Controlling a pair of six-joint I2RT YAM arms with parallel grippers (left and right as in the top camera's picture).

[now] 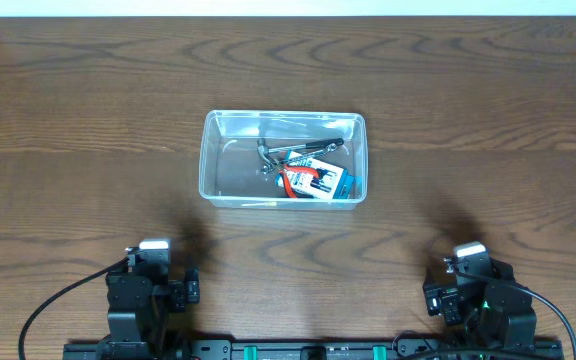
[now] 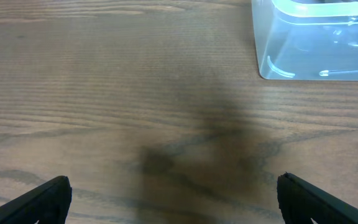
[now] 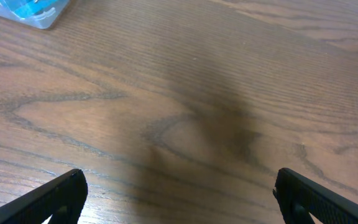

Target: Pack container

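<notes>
The clear plastic container (image 1: 230,160) stands in the middle of the wooden table. Inside lie a metal tool (image 1: 280,152) and a blue and white packet with a red-handled tool on it. Its near left corner shows in the left wrist view (image 2: 303,43), and a corner shows in the right wrist view (image 3: 36,14). My left gripper (image 1: 155,262) is open and empty near the front edge, well short of the container; its fingers frame bare wood (image 2: 174,196). My right gripper (image 1: 468,268) is open and empty at the front right (image 3: 180,193).
Black cables (image 1: 53,310) run from both wrists outward to the front edge. A black rail (image 1: 298,350) spans the bottom of the overhead view. Bare wood surrounds the container on all sides.
</notes>
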